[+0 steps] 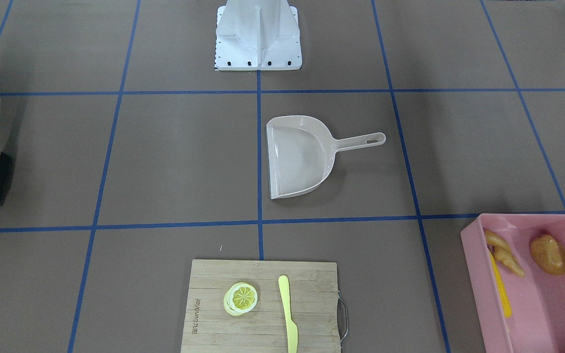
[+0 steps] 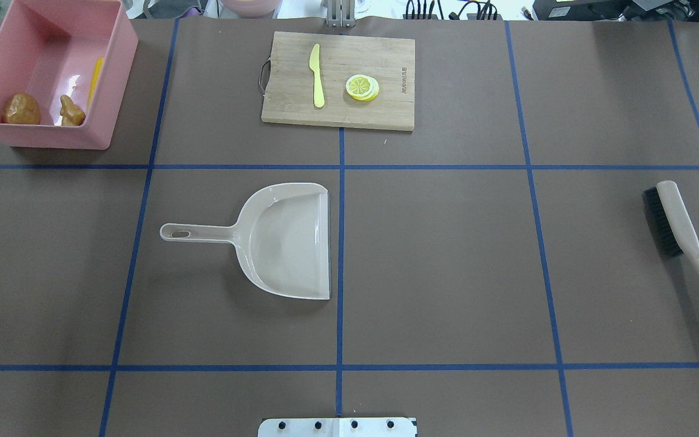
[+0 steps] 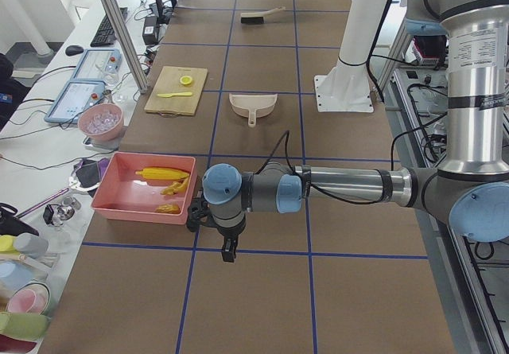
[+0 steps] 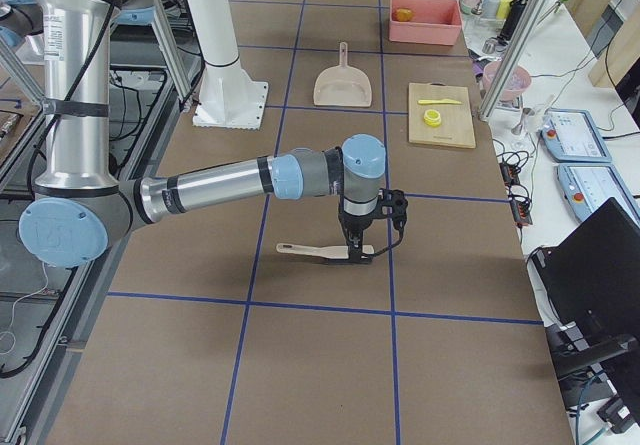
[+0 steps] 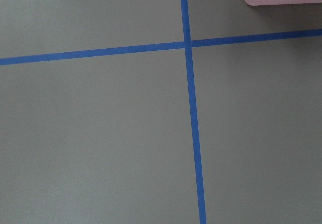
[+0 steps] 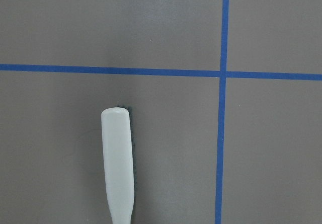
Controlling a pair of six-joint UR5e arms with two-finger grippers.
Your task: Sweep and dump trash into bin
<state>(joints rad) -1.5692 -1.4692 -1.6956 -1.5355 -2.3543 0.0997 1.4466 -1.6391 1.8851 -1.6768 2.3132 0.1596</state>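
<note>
— What is the left pincer (image 3: 229,250) doing?
— It points down over the brown surface (image 2: 446,255), just near of the pink bin (image 3: 141,212). Only the side view catches it, so I can't tell how wide it stands, but it has nothing.

— And the right pincer (image 4: 357,253)?
— Also pointing down, right over the brush (image 4: 320,253) at the right end of the surface. I can't tell whether it is spread or closed, but it doesn't touch the brush. Its wrist view shows the pale handle lying flat beside a crossing of blue tape.

— Where is the trash?
— All inside the bin, at the far left corner. The potato (image 2: 22,109) and ginger root (image 2: 71,112) sit at its near end, close together. The corn cob (image 3: 163,173) lies along the right-hand wall.

— Anything else?
— A beige dustpan (image 2: 289,243) lies flat in the middle, handle pointing left. On the far side, centred, is a wooden cutting board (image 2: 386,112) with a yellow knife (image 2: 317,76) and a lemon slice (image 2: 362,87), apart from each other.
</note>
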